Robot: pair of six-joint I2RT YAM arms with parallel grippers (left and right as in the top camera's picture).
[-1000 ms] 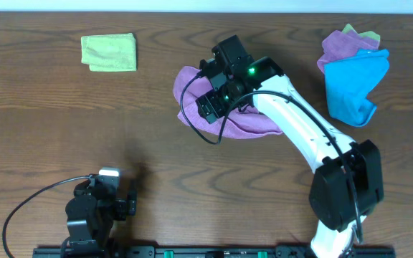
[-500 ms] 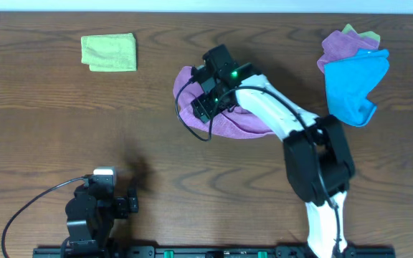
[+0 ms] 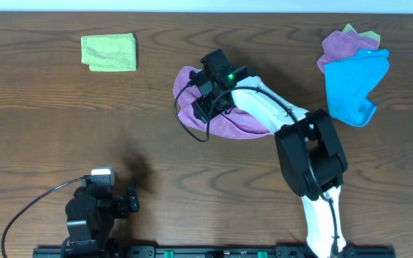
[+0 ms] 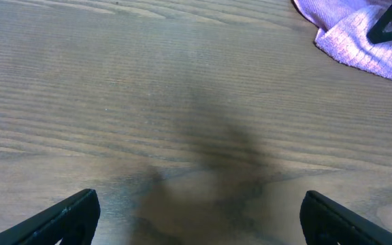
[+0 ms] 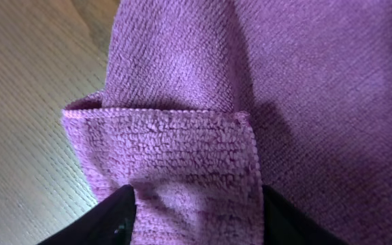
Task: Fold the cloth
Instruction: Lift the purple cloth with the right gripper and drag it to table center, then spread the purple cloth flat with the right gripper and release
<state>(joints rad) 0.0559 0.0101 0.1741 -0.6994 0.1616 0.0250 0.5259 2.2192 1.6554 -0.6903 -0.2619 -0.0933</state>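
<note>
A purple cloth (image 3: pixel 244 123) lies crumpled at the table's centre. My right gripper (image 3: pixel 205 104) is down on its left part; in the right wrist view a folded-over hemmed edge of the cloth (image 5: pixel 182 150) sits between the two black fingers, and the gripper (image 5: pixel 196 212) is closing on that fold. My left gripper (image 3: pixel 113 195) rests at the front left, far from the cloth. In the left wrist view it (image 4: pixel 199 219) is open and empty over bare wood, with the cloth's corner (image 4: pixel 366 41) at the top right.
A folded green cloth (image 3: pixel 109 52) lies at the back left. A blue cloth (image 3: pixel 353 86) lies at the back right on a pile with purple and green cloths (image 3: pixel 344 41). The right arm's black cable loops over the purple cloth's left edge.
My right gripper has moved a little to the left over the purple cloth, and its arm has swung in behind it. The left arm has not moved.
</note>
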